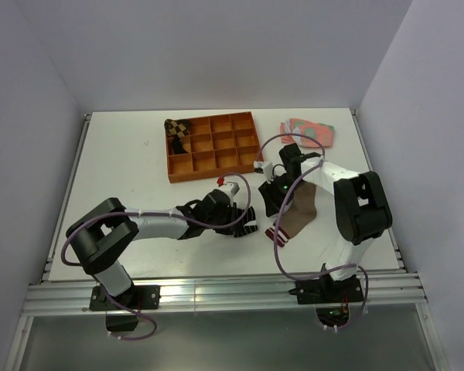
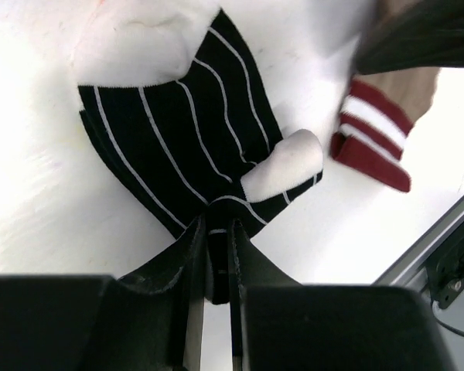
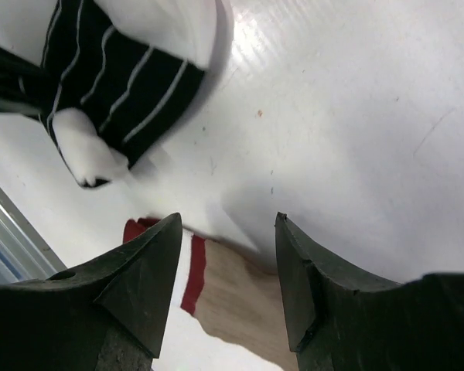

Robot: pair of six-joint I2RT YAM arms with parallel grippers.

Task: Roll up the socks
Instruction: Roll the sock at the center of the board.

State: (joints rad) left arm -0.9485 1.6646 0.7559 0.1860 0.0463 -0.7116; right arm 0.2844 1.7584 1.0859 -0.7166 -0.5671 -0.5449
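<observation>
The black sock with thin white stripes [image 2: 170, 147] lies on the white table, white at toe and heel. My left gripper [image 2: 216, 232] is shut on its near edge; in the top view it [image 1: 243, 224] sits mid-table. The sock also shows in the right wrist view [image 3: 116, 77]. The tan-brown sock [image 1: 301, 212] lies right of it, its maroon-and-white cuff [image 1: 279, 234] toward the near edge. My right gripper [image 3: 228, 232] is open just above the tan sock [image 3: 240, 297] by its cuff, holding nothing. The cuff shows in the left wrist view [image 2: 375, 139].
An orange compartment tray [image 1: 214, 145] stands at the back centre with a brown checkered rolled sock [image 1: 177, 129] in its far-left cell. Flat pink-and-green socks [image 1: 309, 131] lie at the back right. The metal rail [image 1: 216, 292] runs along the table's near edge.
</observation>
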